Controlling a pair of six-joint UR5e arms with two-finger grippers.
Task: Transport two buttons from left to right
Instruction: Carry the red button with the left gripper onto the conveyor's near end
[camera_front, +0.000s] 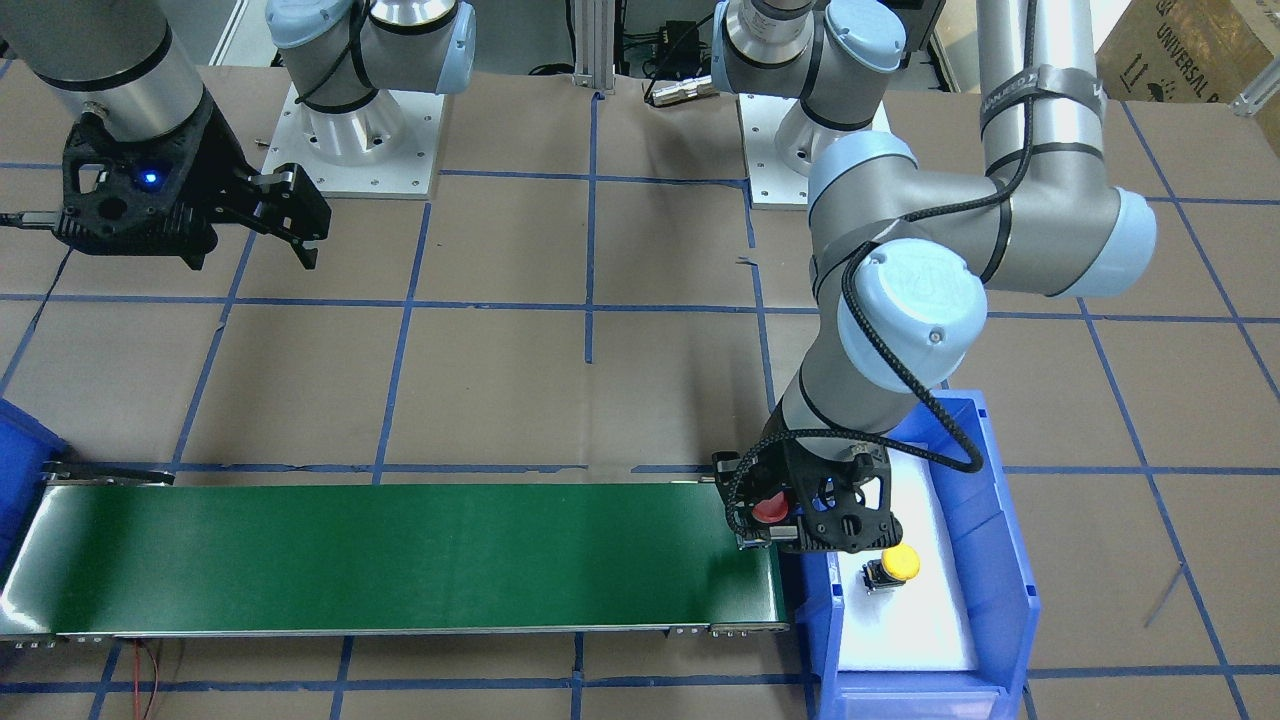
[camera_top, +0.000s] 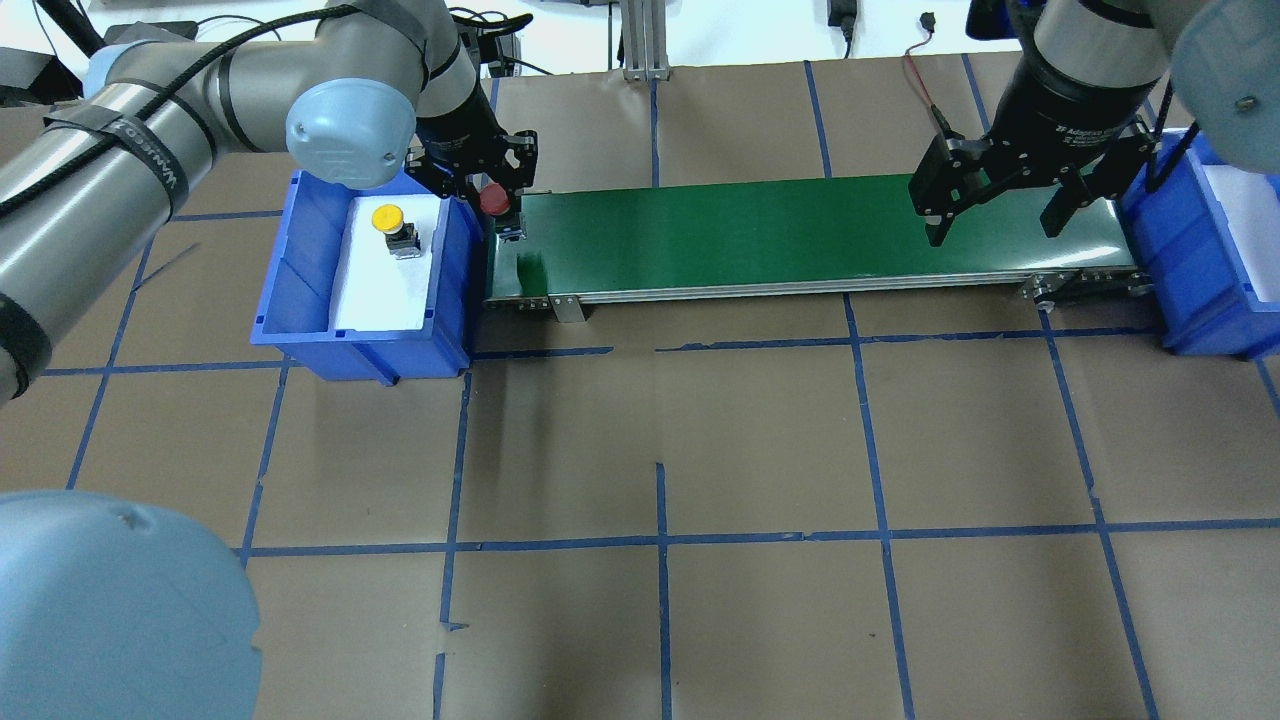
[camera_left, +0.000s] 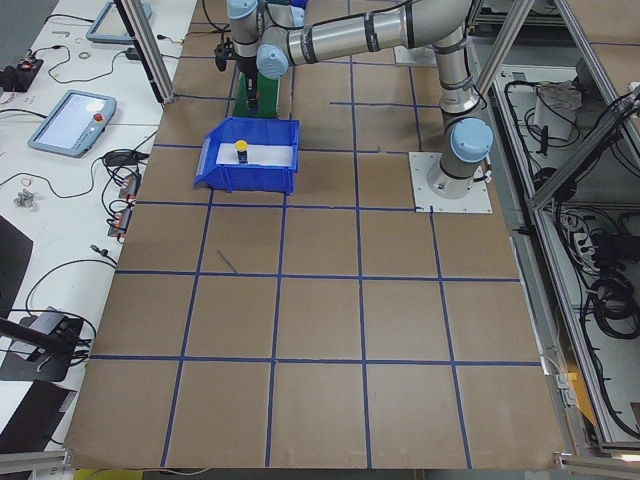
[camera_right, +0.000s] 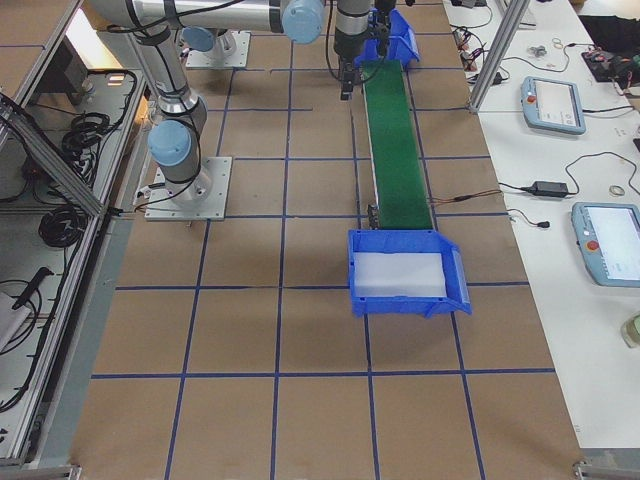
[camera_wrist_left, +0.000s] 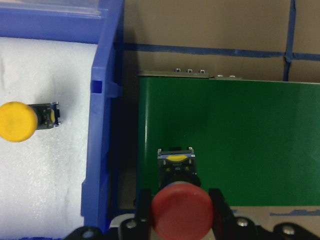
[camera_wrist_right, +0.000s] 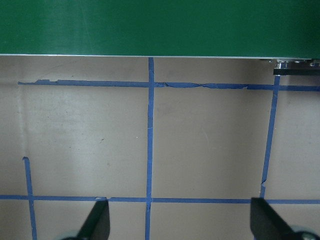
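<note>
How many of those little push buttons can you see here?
2. The red button is gripped by the left gripper at the green conveyor belt's end. The yellow button sits on white foam in the blue bin beside it. None seems hidden.

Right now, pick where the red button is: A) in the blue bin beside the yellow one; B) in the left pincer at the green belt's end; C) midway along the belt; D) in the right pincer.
B: the left pincer grips the red button at the end of the conveyor belt; the yellow button is alone in the blue bin.
</note>
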